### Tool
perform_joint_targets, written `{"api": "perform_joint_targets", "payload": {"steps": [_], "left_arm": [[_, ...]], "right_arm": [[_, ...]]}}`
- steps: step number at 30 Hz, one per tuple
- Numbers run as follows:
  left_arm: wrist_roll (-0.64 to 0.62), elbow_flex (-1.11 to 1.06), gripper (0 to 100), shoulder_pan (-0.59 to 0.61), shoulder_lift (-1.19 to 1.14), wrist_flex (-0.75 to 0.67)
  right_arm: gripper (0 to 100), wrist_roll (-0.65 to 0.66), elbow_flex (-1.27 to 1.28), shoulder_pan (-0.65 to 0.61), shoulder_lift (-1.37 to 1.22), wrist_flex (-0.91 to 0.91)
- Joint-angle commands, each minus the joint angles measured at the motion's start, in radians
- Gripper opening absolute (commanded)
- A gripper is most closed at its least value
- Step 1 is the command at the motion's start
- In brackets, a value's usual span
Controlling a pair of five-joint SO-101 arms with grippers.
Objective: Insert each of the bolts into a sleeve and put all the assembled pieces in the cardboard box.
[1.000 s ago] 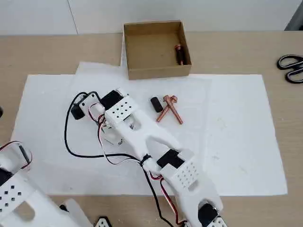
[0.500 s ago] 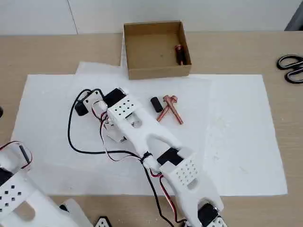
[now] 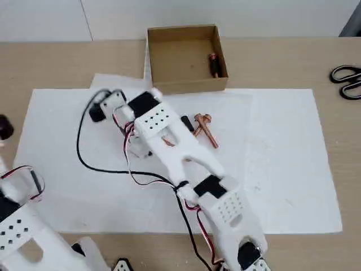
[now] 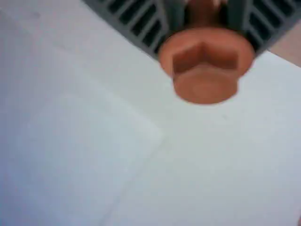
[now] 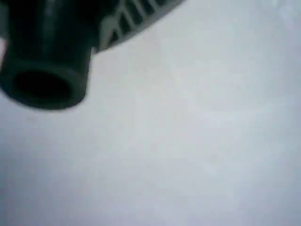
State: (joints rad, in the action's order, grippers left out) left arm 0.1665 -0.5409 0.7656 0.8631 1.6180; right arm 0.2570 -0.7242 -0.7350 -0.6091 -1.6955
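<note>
The left gripper is clenched on a copper bolt, the hexagonal head jutting past its jaws. The right gripper grasps a black sleeve, open bore protruding from its grip, above white paper.

No legible text, labels or numbers: cardboard box unprinted, white sheet unmarked.

Wide free room over the right half of the white paper sheet. Middle barred by a white plastic robot arm lying slantwise, two copper-coloured metal bolts and a short black sleeve just beside it. Brown cardboard box beyond, open on top.
</note>
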Motion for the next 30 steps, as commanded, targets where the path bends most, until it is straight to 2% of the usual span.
{"api": "perform_joint_targets", "payload": {"steps": [1,18,20,25,30], "left_arm": [[-0.002,0.010,1,-0.066,0.018,0.008],[0.005,0.048,1,-0.080,0.014,0.043],[0.005,0.082,1,-0.120,0.014,0.060],[-0.034,0.153,1,-0.265,0.014,0.106],[-0.058,0.153,1,-0.333,0.014,0.103]], "right_arm": [[0.5,-0.002,-0.084,0.047,0.176,-0.024],[0.4,-0.005,-0.081,0.269,0.782,-0.031],[0.4,-0.008,-0.075,0.285,0.845,-0.044],[0.4,-0.008,0.181,0.314,1.052,-0.045],[0.4,-0.008,0.525,0.314,1.349,-0.035]]}}
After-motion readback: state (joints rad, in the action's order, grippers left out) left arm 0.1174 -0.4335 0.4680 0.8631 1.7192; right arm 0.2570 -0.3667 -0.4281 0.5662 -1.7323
